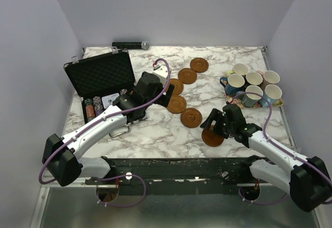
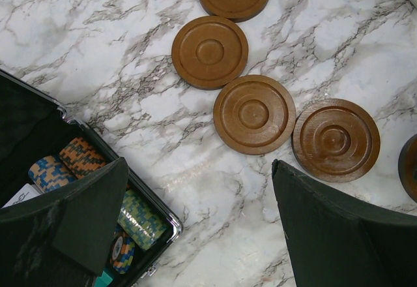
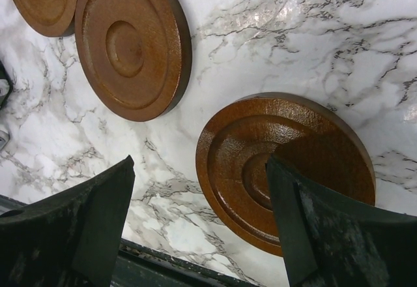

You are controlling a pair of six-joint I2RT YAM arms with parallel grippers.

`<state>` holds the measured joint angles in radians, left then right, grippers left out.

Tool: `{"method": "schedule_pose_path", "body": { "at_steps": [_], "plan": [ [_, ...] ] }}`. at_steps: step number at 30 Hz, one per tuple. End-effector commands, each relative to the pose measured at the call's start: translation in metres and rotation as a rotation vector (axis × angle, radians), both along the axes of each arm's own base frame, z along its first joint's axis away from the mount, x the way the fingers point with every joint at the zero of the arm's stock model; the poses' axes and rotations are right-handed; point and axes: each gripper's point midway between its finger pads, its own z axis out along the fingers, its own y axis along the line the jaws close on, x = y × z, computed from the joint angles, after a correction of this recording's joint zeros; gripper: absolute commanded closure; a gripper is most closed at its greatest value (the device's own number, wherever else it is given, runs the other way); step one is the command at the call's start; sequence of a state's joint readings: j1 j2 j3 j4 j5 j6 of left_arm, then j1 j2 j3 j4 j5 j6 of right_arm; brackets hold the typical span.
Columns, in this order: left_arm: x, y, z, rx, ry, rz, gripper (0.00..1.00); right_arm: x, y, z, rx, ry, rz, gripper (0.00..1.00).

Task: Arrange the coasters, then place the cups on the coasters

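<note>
Right gripper [image 3: 201,169] over nearest coaster [image 3: 238,156]; cups unplaced

Fingers spread wide, gripping nothing; one dark finger overhanging the disc, flat on the marble table [image 1: 155,134] near the front edge. Left gripper [image 2: 199,169] likewise released, empty, hovering beside the row of five coasters [image 1: 176,104], laid diagonally, neighbours touching or just apart. Arranging judged nearly done; placing not begun: six cups [image 1: 254,79] clustered on the floral tray [image 1: 278,103], far right, well apart from the row. Coasters: round reddish-brown wood, grained, concentric turned rings, raised rim. Cups: glazed ceramic, handled, cream inside. Table: glossy white, grey-veined.
</note>
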<state>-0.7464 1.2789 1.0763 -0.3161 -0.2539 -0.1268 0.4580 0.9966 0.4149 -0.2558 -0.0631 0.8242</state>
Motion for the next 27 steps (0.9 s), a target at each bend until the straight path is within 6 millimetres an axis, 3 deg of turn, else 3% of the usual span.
{"method": "schedule_pose_path", "body": {
  "at_steps": [1, 11, 27],
  "plan": [
    [0.002, -0.001, 0.001, 0.006, -0.006, -0.001, 0.01, -0.003, -0.002, -0.006, -0.016, 0.012, -0.022, 0.11],
    [0.002, -0.001, 0.0, 0.006, -0.004, -0.001, 0.01, -0.001, -0.003, -0.014, -0.019, 0.009, -0.047, 0.11],
    [0.003, -0.001, -0.002, 0.009, 0.0, -0.002, 0.01, 0.03, -0.009, -0.012, -0.077, -0.059, -0.123, 0.11]
  ]
}}
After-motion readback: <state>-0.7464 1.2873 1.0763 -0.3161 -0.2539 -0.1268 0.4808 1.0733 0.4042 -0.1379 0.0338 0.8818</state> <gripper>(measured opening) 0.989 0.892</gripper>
